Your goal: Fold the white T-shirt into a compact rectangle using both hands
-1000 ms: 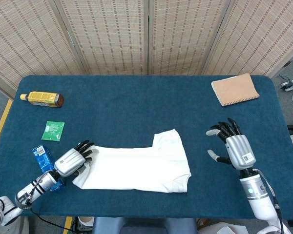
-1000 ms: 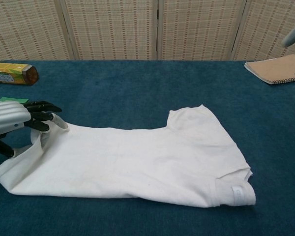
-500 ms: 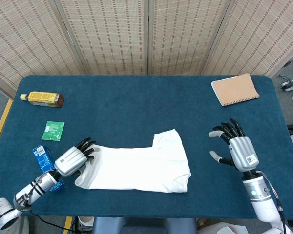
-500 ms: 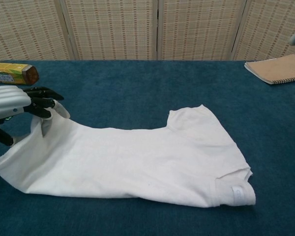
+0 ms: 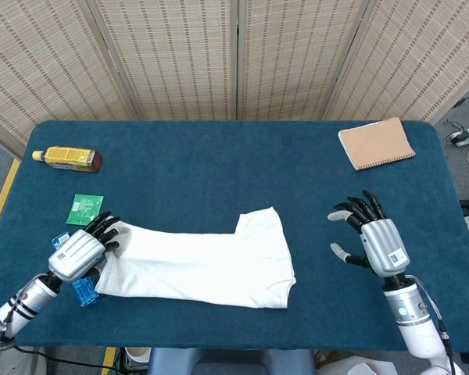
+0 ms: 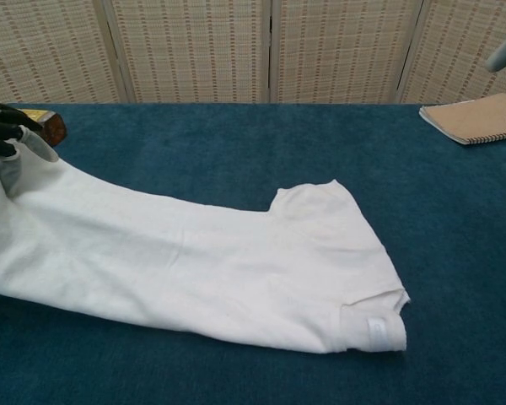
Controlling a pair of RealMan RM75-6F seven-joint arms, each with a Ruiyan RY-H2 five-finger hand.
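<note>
A: Item one, white T-shirt (image 5: 203, 262)?
B: Folded lengthwise, well in front of the notebook (image 5: 376, 143); left hand (image 5: 82, 250) grips its raised left end.
A: Right hand (image 5: 373, 238)?
B: Fingers spread, holding nothing, in front of the notebook.

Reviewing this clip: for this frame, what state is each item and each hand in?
white T-shirt: partly folded lengthwise, flat on the table, its left end lifted.
left hand: grips the shirt's left end.
right hand: holds nothing, fingers spread, clear of the shirt.
bottle: lying on its side.
notebook: closed, flat.
green packet: flat.
blue box: partly hidden under the left hand.
</note>
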